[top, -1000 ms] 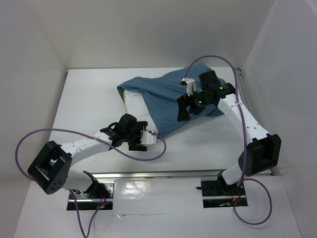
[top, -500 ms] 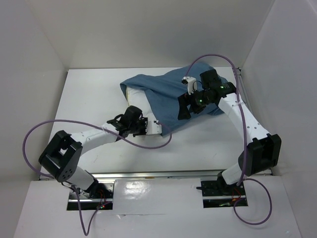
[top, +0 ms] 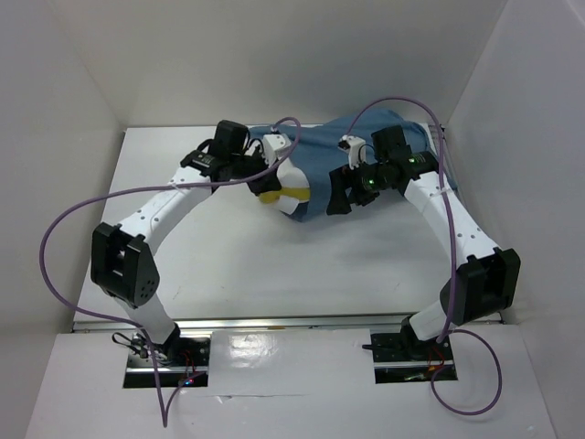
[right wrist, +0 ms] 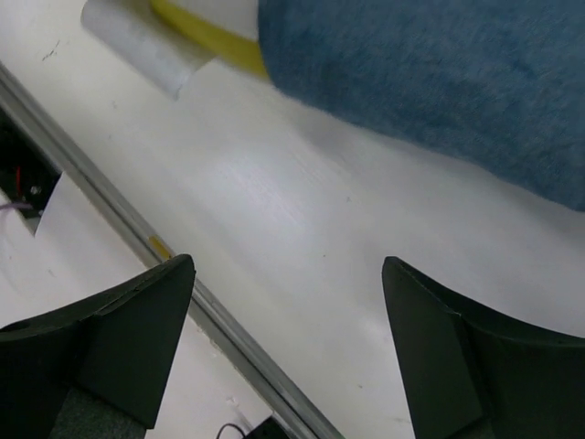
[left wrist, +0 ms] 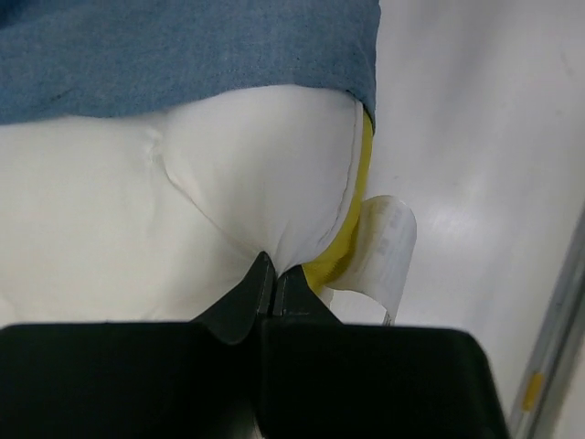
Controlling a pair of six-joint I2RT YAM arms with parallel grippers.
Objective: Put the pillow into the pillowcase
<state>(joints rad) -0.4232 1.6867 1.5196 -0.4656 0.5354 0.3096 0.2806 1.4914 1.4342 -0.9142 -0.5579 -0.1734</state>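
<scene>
Pinching the pillow (left wrist: 137, 201) by one exposed corner near the far edge of the bench (top: 183, 256), about the middle

On the left, clamped tight on a fold of the white cloth with the left gripper (left wrist: 271, 274), just beside the yellow strip (left wrist: 352, 233) and the curled white tag (left wrist: 384, 242); mostly tucked inside the blue pillowcase (top: 320, 174), with only that corner poking out at its near left side. On the right, spread wide and gripping nothing with the right gripper (right wrist: 283, 283), hovering over the bench close by the pillowcase's near edge
</scene>
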